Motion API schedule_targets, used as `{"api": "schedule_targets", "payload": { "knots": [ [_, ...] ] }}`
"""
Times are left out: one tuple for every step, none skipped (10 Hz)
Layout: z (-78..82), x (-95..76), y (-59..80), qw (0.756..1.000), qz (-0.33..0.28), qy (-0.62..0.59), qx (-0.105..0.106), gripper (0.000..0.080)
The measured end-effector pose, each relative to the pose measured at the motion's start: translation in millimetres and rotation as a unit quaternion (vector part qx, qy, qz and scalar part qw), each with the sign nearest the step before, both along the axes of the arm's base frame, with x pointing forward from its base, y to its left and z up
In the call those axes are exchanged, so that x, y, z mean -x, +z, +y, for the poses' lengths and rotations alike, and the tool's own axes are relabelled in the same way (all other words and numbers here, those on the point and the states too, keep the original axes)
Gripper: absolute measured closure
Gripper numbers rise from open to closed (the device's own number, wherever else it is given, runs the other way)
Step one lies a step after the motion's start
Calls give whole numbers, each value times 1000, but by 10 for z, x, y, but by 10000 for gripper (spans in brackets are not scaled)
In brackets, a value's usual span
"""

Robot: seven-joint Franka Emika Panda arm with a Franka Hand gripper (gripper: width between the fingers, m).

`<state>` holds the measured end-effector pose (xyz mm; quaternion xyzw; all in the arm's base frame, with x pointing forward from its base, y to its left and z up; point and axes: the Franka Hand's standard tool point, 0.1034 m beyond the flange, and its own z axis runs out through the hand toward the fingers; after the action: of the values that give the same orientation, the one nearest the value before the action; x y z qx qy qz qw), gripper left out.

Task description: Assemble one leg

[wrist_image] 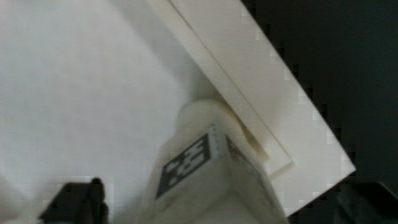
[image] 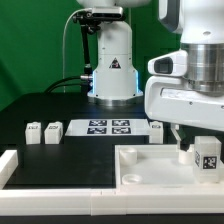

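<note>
One leg (image: 207, 156), a stubby white block with a black-and-white tag, stands upright on the right end of the large white panel (image: 140, 168). My gripper (image: 200, 142) hangs right over it, open, its jaws on either side of the leg without touching it. One dark finger (image: 178, 136) shows to the exterior view's left of the leg. In the wrist view the leg (wrist_image: 206, 175) rises from the panel (wrist_image: 89, 90) near its rim, and a dark finger (wrist_image: 75, 203) stands apart from it. The other finger is at the bottom right corner.
Two more legs (image: 33, 131) (image: 53, 129) stand at the exterior view's left, and another (image: 158, 130) stands beside the marker board (image: 108, 127). A white L-shaped block (image: 10, 165) sits at the front left. The robot base (image: 112, 70) stands behind.
</note>
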<state>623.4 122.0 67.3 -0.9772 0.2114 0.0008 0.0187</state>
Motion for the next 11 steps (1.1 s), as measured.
{"api": "schedule_targets", "payload": {
  "knots": [
    [-4, -1, 0, 999, -2, 49, 1, 150],
    [-5, -1, 0, 995, -4, 104, 2, 150],
    [-9, -2, 0, 989, -6, 145, 2, 150],
    [-14, -3, 0, 985, -7, 170, 2, 150],
    [-12, -3, 0, 986, -6, 165, 2, 150],
    [-13, -3, -1, 986, -6, 165, 2, 150],
    [-14, -3, -1, 986, -6, 165, 2, 276],
    [-14, -3, -1, 986, -6, 165, 2, 415],
    [-14, -3, -1, 986, -6, 165, 2, 512],
    [-12, -3, -1, 989, -6, 150, 1, 512],
    [-13, -3, -1, 989, -6, 147, 1, 511]
  ]
}}
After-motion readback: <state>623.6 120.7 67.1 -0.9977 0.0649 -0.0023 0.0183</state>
